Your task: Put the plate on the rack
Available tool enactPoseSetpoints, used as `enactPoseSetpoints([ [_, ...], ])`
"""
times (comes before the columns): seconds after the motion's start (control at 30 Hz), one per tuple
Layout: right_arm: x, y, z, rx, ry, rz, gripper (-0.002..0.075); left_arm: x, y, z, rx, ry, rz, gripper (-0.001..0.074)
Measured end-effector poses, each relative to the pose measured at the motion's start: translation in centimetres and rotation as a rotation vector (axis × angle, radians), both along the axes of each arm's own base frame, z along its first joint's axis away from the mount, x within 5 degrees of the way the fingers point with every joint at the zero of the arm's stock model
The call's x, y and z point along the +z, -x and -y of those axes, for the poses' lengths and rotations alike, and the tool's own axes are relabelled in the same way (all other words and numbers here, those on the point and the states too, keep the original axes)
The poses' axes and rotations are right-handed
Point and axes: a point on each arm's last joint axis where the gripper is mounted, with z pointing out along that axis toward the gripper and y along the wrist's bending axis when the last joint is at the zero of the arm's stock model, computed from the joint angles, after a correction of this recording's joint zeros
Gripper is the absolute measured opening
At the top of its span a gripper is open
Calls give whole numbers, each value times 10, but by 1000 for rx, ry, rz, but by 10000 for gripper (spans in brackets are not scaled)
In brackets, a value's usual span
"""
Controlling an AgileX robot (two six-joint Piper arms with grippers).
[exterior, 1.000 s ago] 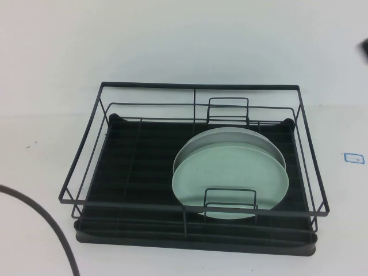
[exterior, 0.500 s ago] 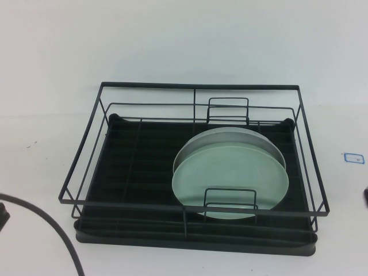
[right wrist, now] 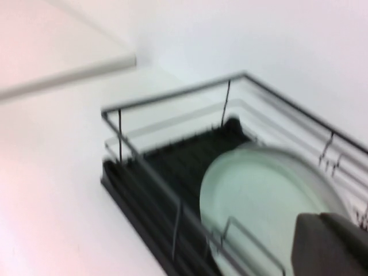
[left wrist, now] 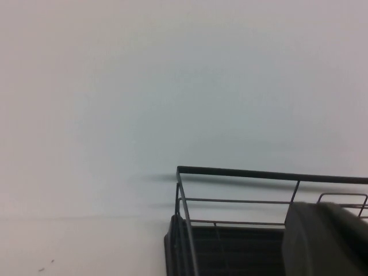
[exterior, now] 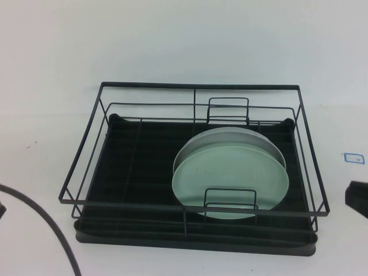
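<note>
The black wire rack [exterior: 195, 86] with its ribbed black tray stands in the middle of the table. The pale mint-green plate [exterior: 230, 175] stands on edge in the rack's right half, held by a small wire loop at the front. It also shows in the right wrist view [right wrist: 259, 195]. My right gripper [exterior: 357, 198] is low at the right edge, outside the rack and apart from the plate; part of it shows in its wrist view [right wrist: 330, 244]. My left gripper [left wrist: 325, 238] is outside the rack's left side, and its wrist view shows the rack's corner rail [left wrist: 259, 173].
A white-grey plate [exterior: 230, 137] stands right behind the green one. A dark cable [exterior: 49, 230] curves across the near left of the table. A small blue-edged label [exterior: 354, 157] lies on the table at the right. White table surrounds the rack.
My right gripper has dropped from the upper right edge to the lower right edge beside the rack and come further into view. The cable at the left shifted slightly. The plates have not moved.
</note>
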Motion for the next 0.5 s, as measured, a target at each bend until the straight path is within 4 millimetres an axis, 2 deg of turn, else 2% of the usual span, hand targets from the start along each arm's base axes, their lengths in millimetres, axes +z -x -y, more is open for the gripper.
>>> enactPoseSetpoints([
  [0.1,4,0,-1,9,-36,28,18,6,13,0,-9,2,56,1],
  [0.37,9,0,-3,21,-78,64,18,26,69,-6,65,0,315,0],
  [0.5,7,0,-2,16,-56,54,18,29,86,-5,59,21,383,1],
])
